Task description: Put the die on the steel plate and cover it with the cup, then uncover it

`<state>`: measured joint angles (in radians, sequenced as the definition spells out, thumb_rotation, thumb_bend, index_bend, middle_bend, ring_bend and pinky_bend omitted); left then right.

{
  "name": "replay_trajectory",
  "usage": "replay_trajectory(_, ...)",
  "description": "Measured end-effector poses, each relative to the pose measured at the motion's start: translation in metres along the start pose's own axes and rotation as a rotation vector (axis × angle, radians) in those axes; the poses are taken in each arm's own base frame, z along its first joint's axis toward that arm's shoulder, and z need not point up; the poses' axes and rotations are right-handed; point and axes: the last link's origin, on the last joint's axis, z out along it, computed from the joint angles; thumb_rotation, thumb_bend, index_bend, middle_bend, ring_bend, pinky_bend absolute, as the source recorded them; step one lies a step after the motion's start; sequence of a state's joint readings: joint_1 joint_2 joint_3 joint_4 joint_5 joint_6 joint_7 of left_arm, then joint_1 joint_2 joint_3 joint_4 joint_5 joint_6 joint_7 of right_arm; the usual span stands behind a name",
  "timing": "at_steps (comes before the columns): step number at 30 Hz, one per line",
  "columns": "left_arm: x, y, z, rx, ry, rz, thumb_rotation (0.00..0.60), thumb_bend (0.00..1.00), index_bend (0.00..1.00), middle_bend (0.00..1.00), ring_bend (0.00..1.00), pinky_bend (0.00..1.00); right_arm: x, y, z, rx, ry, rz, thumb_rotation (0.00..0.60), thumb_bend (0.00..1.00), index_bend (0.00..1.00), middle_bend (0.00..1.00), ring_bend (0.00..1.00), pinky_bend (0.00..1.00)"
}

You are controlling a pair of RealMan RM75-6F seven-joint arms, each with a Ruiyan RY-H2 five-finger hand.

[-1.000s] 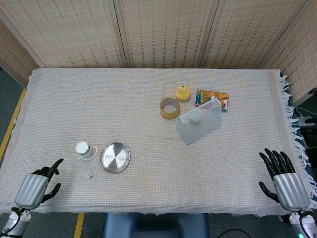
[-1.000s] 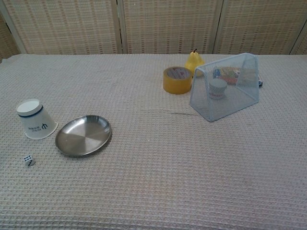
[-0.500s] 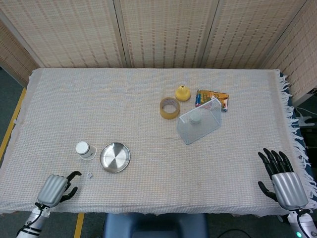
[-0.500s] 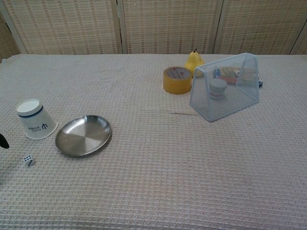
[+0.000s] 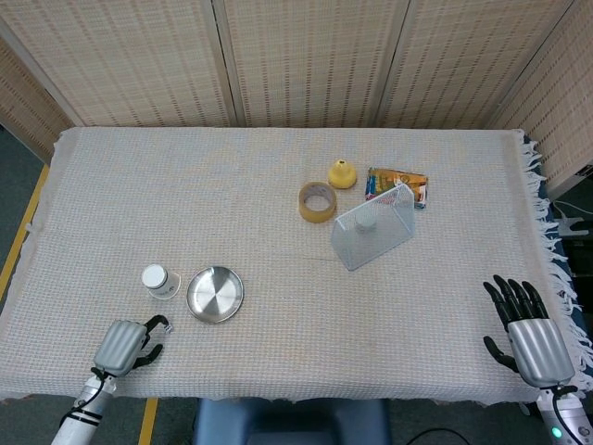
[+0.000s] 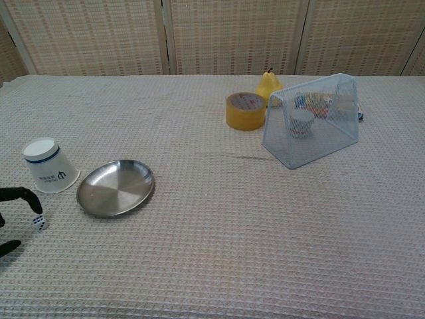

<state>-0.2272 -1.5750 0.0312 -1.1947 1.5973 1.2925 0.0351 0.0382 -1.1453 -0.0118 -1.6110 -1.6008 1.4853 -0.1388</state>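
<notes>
A small white die (image 6: 40, 223) lies on the cloth near the table's front left, just left of the steel plate (image 6: 115, 188) (image 5: 215, 294). A white paper cup (image 6: 48, 166) (image 5: 159, 280) stands upside down beside the plate. My left hand (image 5: 125, 345) is at the die, a dark finger (image 6: 21, 195) curving over it and the thumb below it, fingers apart and holding nothing. The right hand (image 5: 533, 337) hovers open at the front right edge, far from these objects and out of the chest view.
At the back middle are a roll of yellow tape (image 5: 317, 202), a yellow pear-shaped object (image 5: 342, 173), a snack packet (image 5: 397, 183) and a wire mesh basket (image 5: 373, 225) tipped on its side with a small cup inside.
My left hand has moved right and forward from the table's front left corner up to the die, its fingers now showing in the chest view. The right hand has barely moved.
</notes>
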Motion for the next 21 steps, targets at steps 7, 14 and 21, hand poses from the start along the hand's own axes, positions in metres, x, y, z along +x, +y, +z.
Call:
replay_trajectory(7,-0.003,0.0,0.011,0.0,0.005,0.019,0.6,0.3,0.37,1.0,1.0,1.0,-0.001,0.002,0.002,-0.01,-0.005,-0.001,0.6,0.2,0.0,0.0,0.0,0.0)
replay_trajectory(14,-0.005,-0.002,0.018,0.005,0.005,0.038,0.6,0.3,0.41,1.0,1.0,1.0,-0.001,0.003,0.004,-0.018,-0.007,-0.003,0.6,0.2,0.0,0.0,0.0,0.0)
replay_trajectory(21,-0.004,0.0,0.02,-0.012,0.021,0.048,0.6,0.3,0.41,1.0,1.0,1.0,-0.002,0.003,0.004,-0.021,-0.014,-0.004,0.6,0.2,0.0,0.0,0.0,0.0)
